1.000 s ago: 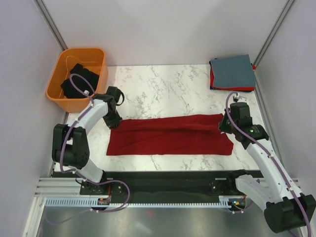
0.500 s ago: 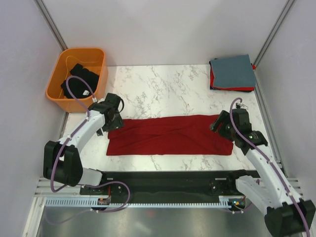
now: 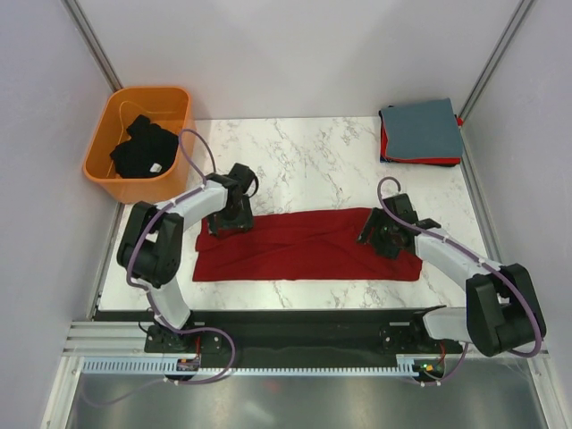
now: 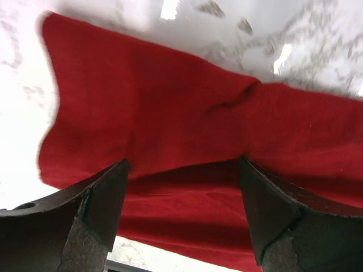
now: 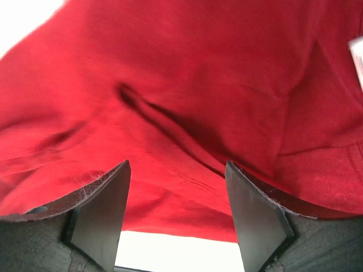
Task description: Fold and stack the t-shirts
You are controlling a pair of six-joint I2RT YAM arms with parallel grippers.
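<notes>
The dark red t-shirt lies folded into a long band across the near half of the marble table. Its left end spreads beneath the left gripper, its right end beneath the right gripper. Both pairs of fingers stand wide apart over the cloth, pinching nothing.

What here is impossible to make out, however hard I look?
- Top view: how many shirts lie under the grey-blue shirt; it covers the stack, only a red edge shows.
- Top view: whether the black cloth in the orange basket is one garment; it is crumpled.
- Right wrist view: the white tag, cut off by the frame edge.
</notes>
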